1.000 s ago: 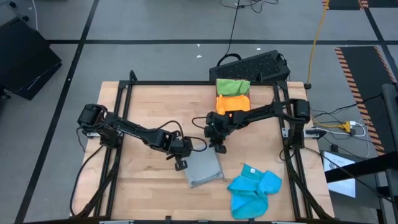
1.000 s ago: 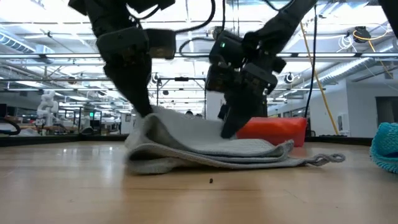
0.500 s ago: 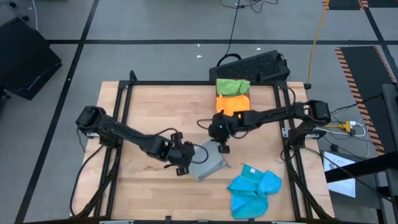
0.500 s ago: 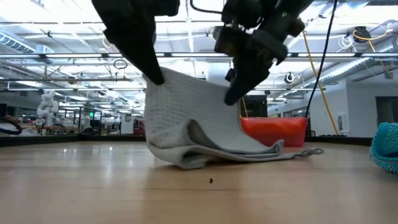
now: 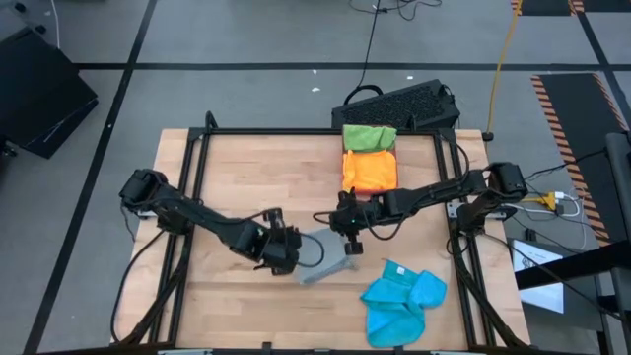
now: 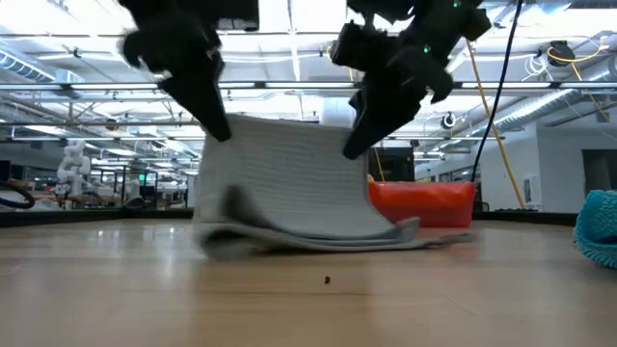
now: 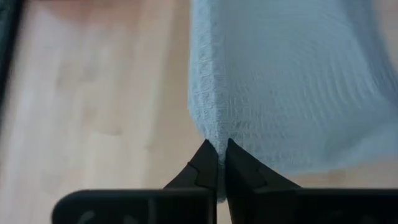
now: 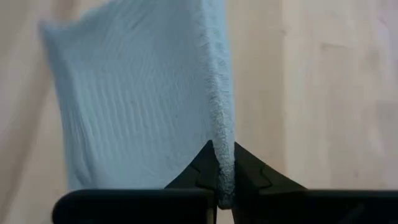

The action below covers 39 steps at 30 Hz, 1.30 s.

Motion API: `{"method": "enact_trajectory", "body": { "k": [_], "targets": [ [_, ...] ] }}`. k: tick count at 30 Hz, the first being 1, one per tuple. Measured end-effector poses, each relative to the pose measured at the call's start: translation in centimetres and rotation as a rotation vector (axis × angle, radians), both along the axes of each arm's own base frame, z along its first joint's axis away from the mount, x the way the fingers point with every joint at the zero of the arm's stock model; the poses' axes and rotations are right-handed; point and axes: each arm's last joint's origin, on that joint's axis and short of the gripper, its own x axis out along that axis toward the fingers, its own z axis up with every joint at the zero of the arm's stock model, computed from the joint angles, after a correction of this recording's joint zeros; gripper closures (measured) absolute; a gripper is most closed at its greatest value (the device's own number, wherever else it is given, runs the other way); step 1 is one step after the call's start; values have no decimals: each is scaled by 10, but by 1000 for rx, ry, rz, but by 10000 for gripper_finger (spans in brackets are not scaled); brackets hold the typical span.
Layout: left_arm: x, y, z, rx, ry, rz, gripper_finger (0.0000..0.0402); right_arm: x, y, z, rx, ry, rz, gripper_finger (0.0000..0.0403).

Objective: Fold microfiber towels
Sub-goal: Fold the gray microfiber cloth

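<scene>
Grey towel (image 5: 325, 258) is mid-fold right now, sitting a bit in front of the orange towel (image 5: 370, 170), which lies just in front of the green towel (image 5: 368, 136) at the back edge of the table (image 5: 237, 177). Left gripper (image 5: 288, 254) and right gripper (image 5: 347, 235) are each pinched shut on a top corner of the grey one, holding that edge up while the lower part drags on the wood. To get this fold clean, I'd say both corners need to travel together at the same height and stay taut, then come down square on the far edge; if one side lags, the flap will land skewed. The blue towel (image 5: 402, 299) is still a crumpled heap, just off to the right of the grey one. Funny thing: from above the grey towel looks like a small lump, but the low view shows it standing up like a sheet between the two arms, with a red tray (image 6: 424, 204) behind it. The wrist views show each pinch right on the cloth's edge.
</scene>
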Motion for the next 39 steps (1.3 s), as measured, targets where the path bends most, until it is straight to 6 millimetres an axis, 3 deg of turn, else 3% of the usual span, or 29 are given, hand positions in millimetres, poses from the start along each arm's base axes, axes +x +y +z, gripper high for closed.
{"method": "enact_trajectory", "body": {
  "k": [4, 9, 16, 21, 27, 32, 39],
  "targets": [
    [8, 19, 1, 14, -1, 5, 395, -1, -13, 0, -19, 15, -56, 394],
    [13, 22, 2, 5, -37, 1, 381, -6, -18, -3, 25, 69, -134, 394],
    [10, -3, 3, -85, -74, -56, 395, -8, 5, -4, 85, 78, -113, 394],
    [9, -18, -10, -88, -50, -58, 376, -4, 18, -5, 124, 56, -63, 394],
    [17, -28, -25, -142, -54, -63, 381, -3, 23, -16, 177, 101, -20, 394],
    [21, -32, -25, -203, -89, -74, 389, -5, 24, -20, 201, 85, -2, 385],
    [22, -32, -24, -225, -101, -48, 333, -12, 28, -31, 317, 97, 63, 341]
  ]
}}
